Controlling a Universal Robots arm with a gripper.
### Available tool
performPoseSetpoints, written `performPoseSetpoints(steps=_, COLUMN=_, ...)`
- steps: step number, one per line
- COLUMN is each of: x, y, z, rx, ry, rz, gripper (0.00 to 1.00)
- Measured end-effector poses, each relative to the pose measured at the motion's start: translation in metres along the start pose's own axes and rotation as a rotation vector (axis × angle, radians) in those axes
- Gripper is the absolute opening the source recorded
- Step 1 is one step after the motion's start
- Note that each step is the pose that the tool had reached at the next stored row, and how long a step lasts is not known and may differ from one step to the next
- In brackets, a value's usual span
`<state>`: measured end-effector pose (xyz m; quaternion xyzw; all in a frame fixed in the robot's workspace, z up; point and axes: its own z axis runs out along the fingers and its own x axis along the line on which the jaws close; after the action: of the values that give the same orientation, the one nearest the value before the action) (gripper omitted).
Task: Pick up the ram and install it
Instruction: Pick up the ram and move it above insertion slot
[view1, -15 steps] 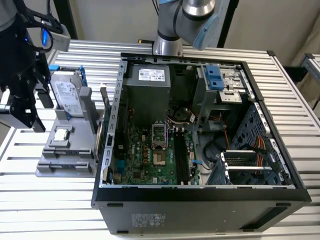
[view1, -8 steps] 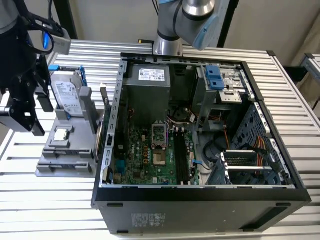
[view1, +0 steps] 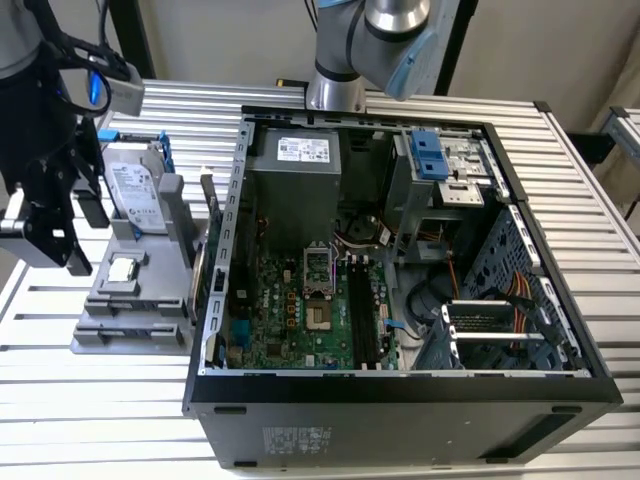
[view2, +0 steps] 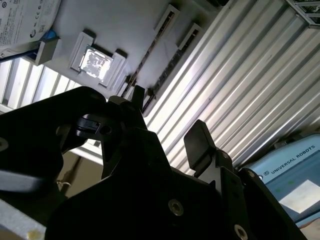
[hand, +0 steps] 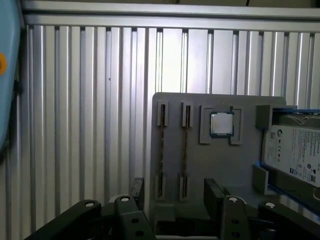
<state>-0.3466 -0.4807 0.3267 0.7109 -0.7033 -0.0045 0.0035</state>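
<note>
Fingers spread wide, empty, above gray holder's edge where ram stands slotted.

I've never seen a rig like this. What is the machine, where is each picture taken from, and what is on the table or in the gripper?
It is two robot arms, one ending in a black two-fingered gripper. The exterior view looks from off that arm at a ribbed metal table bearing an open computer case. Both wrist views ride on that arm and look past the gripper at a grey holder. The holder carries a hard drive, a square processor chip and two thin strips on edge in slots, apparently the ram. The gripper is open near the holder and holds nothing.
</note>
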Motion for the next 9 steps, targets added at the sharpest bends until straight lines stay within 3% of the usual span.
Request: performPoseSetpoints(steps=9, x=0.0, y=-0.0003, z=0.0058, rx=0.0001, ry=-0.0001, rz=0.0, gripper=0.0)
